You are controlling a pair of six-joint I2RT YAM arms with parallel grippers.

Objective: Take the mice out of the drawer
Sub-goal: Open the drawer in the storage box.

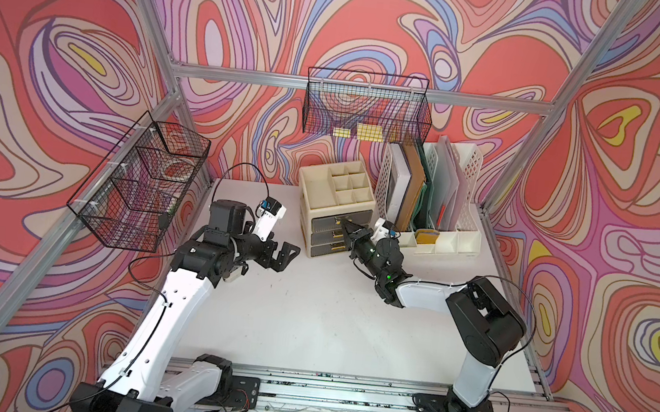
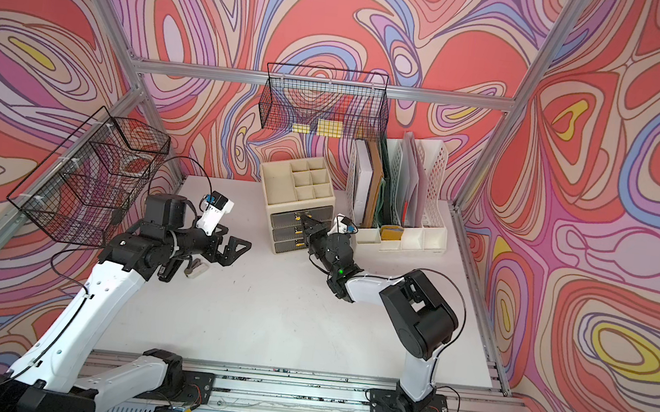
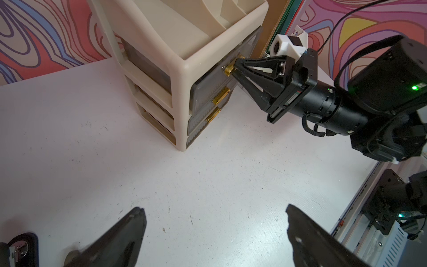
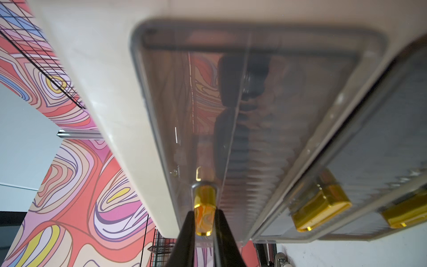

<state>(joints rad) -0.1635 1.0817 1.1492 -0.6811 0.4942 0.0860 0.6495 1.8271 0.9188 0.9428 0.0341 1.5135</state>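
Three shallow smoky-grey translucent plastic drawers are sitting pushed in, one above another, in the front of the cream plastic desk organiser (image 1: 323, 191) (image 2: 280, 185) (image 3: 184, 69) (image 4: 104, 81), which is standing on the white tabletop (image 1: 308, 317). The right gripper (image 1: 344, 222) (image 2: 305, 218) (image 3: 235, 69) (image 4: 204, 215) is reaching to the organiser's front and clamping its two black fingers (image 4: 184, 235) on the small gold handle (image 3: 228, 69) (image 4: 204, 203) of the top drawer (image 1: 326, 225) (image 3: 208, 90) (image 4: 277, 115). In the right wrist view one finger is pressing against each side of that handle. The middle drawer (image 3: 198, 120) and the lowest drawer (image 1: 325, 251) (image 2: 288, 246) (image 3: 191, 138) are lying directly below in the organiser, each showing its own gold handle, untouched. Whether mice are lying in any of them cannot be told: the smoky fronts are mirroring the wallpaper, and a dark blur behind the top drawer's front is reading neither clearly as a mouse nor clearly as a reflection. The left gripper (image 1: 287, 257) (image 2: 236, 252) (image 3: 213, 209) is hovering above the tabletop, in front of the organiser and off to its left, well apart from it, with its jaws spread wide and holding nothing. A white perforated plastic file rack (image 1: 472, 167) carrying folders is standing just beside the organiser on its right.
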